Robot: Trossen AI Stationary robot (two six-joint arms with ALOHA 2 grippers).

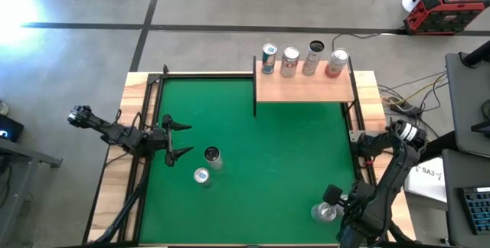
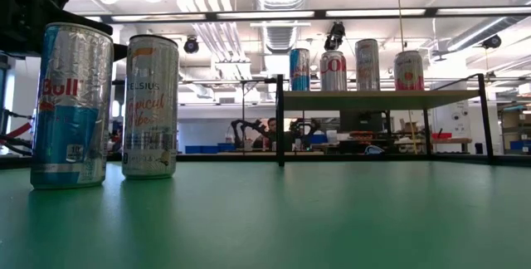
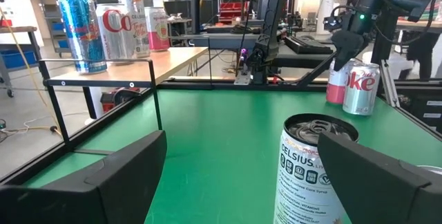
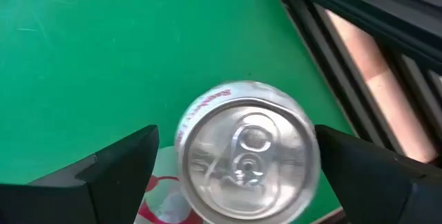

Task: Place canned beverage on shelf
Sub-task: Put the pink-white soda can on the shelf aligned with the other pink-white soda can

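A silver can with pink print (image 4: 248,162) stands upright near the table's near right corner, beside a Diet Coke can (image 3: 360,88). My right gripper (image 4: 236,141) hangs open above the pink-print can, pointing down, one finger on each side of its top, apart from it. In the high view this gripper (image 1: 334,200) is over the pink-print can only. The shelf (image 1: 305,87), a pale board on black posts, stands at the far edge. My left gripper (image 1: 184,139) waits open and level at the left, behind a Celsius can (image 3: 314,172).
Several cans (image 1: 302,60) stand in a row along the shelf's far edge. The Celsius can (image 1: 213,156) and a Red Bull can (image 1: 202,177) stand on the felt by my left gripper. A black rail (image 4: 345,37) and a wooden rim (image 1: 371,102) border the table's right side.
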